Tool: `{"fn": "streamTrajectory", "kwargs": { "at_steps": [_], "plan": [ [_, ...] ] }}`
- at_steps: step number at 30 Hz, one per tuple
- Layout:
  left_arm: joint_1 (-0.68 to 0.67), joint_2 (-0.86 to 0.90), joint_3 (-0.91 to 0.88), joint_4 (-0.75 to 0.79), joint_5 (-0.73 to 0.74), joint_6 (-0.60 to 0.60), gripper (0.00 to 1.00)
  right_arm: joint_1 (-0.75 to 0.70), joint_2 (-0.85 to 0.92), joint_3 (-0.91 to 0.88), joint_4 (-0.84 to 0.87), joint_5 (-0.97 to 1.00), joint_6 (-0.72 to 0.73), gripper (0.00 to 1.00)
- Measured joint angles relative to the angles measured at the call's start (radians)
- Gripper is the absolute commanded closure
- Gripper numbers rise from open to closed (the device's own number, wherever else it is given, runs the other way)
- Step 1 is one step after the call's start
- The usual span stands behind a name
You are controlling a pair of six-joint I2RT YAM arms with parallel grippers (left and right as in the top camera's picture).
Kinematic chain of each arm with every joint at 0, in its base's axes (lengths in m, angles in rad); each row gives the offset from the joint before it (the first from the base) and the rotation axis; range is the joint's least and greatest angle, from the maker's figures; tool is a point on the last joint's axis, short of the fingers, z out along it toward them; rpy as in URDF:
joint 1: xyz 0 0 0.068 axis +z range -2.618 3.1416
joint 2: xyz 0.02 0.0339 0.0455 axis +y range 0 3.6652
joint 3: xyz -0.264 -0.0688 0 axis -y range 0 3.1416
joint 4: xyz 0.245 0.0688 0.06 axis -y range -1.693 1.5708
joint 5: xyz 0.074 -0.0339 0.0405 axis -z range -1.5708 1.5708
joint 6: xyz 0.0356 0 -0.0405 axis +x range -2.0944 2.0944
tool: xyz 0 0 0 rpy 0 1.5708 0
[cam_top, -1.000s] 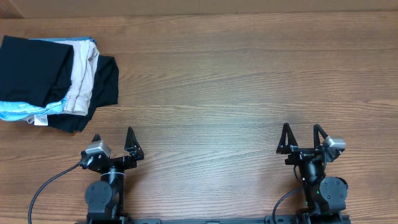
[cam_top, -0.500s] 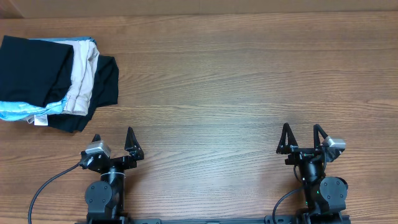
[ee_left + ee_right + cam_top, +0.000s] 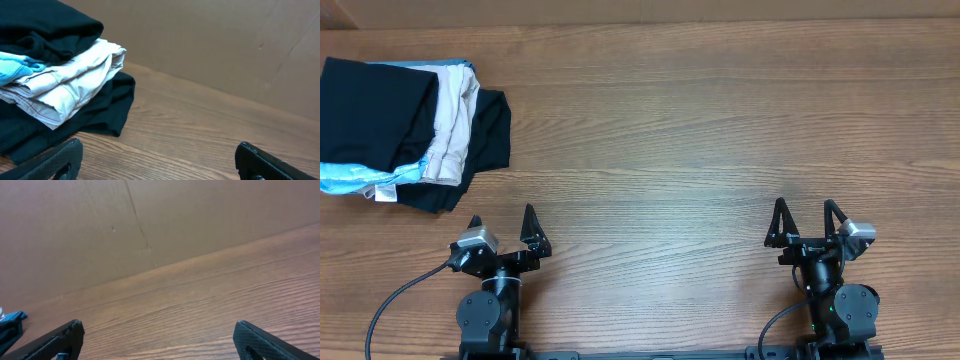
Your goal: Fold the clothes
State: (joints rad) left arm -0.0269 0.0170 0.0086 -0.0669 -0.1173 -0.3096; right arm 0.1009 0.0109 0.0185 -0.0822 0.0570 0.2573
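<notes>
My left gripper [image 3: 501, 214] and right gripper [image 3: 804, 204] stood wide and empty, and I judged the black T-shirt [image 3: 370, 110], topping the stack [image 3: 448, 130] at the far left of the table [image 3: 700, 120], soft, floppy, best pinched at a corner.

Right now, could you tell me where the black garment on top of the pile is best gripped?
Probably the rounded fold edge of the top black garment, where it lies over the beige garment, coming down from the right. That edge bulges up, exposed, with nothing lying on it.
</notes>
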Motion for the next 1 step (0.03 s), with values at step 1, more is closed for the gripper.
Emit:
{"fn": "streamTrajectory", "kwargs": {
  "at_steps": [1],
  "plan": [
    [0.000, 0.000, 0.000, 0.000, 0.000, 0.000, 0.00, 0.000, 0.000, 0.000, 0.001, 0.000, 0.000, 0.00]
  ]
}}
